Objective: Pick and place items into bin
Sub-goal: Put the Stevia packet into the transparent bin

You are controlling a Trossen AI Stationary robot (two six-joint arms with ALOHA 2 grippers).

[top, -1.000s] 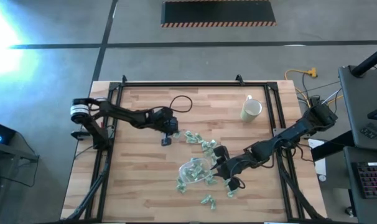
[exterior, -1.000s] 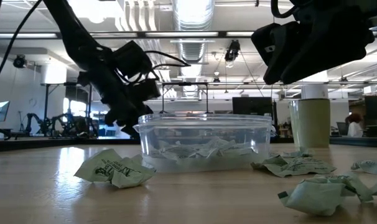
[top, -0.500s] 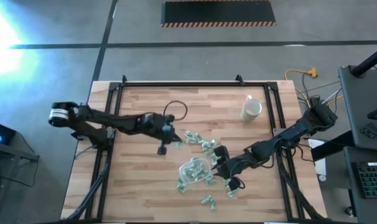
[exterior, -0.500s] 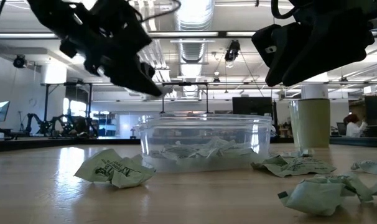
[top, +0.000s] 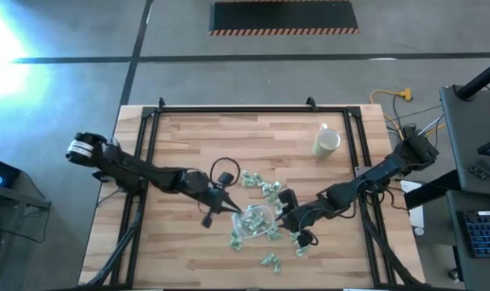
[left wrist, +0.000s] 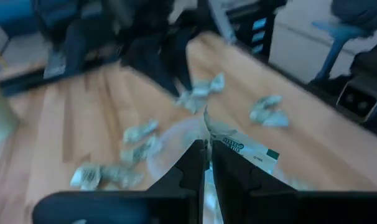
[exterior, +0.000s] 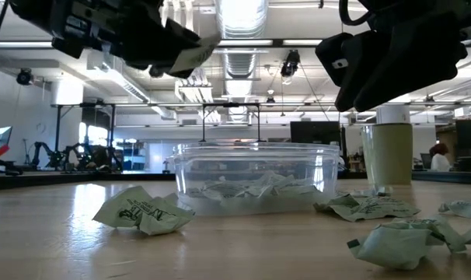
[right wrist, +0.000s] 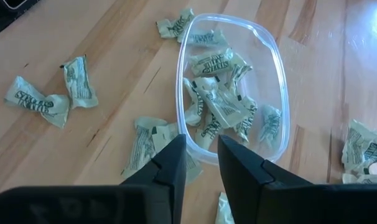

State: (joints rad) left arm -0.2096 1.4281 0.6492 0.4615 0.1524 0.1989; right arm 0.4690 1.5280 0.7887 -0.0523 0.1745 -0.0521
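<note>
Your left pincer [left wrist: 205, 163] is closed on one wrapped item [left wrist: 241, 147], just above the bin [right wrist: 233, 87]. Your right pincer [right wrist: 201, 163] is slightly open and empty, the bin just ahead of it on the desk [right wrist: 83, 37].

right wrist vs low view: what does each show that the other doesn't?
Only the right wrist view: the right gripper open and empty, looking down into the bin. Only the low view: the cream mug, and the left gripper above the bin, shut on a wrapped item. Both: the clear bin holding wrapped items, with loose ones on the table around it.
</note>
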